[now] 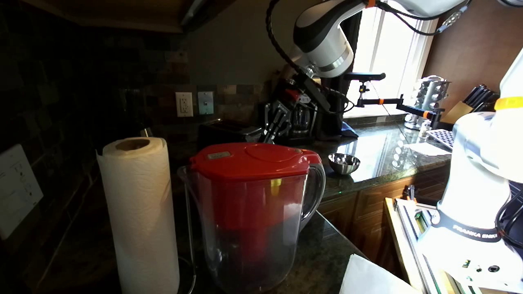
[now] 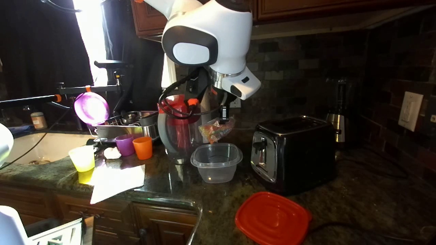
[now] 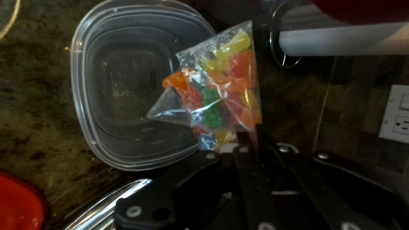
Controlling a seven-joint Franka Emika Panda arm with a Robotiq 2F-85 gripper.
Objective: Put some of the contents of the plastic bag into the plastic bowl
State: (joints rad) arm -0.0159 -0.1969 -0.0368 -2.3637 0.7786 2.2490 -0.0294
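Note:
My gripper (image 3: pixel 252 137) is shut on the clear plastic bag (image 3: pixel 223 86), which is filled with colourful gummy candies. In the wrist view the bag covers part of the right rim of the clear plastic bowl (image 3: pixel 121 80); an orange candy shows at the bag's left side, and I cannot tell if it pokes out. No candies show on the visible part of the bowl's floor. An exterior view has the bag (image 2: pixel 216 130) hanging from the gripper (image 2: pixel 223 117) just above the back of the bowl (image 2: pixel 217 172). The bag and the bowl cannot be made out behind the pitcher in an exterior view (image 1: pixel 261 192).
A black toaster (image 2: pixel 296 156) stands right beside the bowl, with a red lid (image 2: pixel 272 217) in front. On the bowl's far side are the red-lidded pitcher (image 2: pixel 180 132) and a paper towel roll (image 1: pixel 139 216). Coloured cups (image 2: pixel 142 148) and a metal bowl (image 1: pixel 344 164) sit along the counter.

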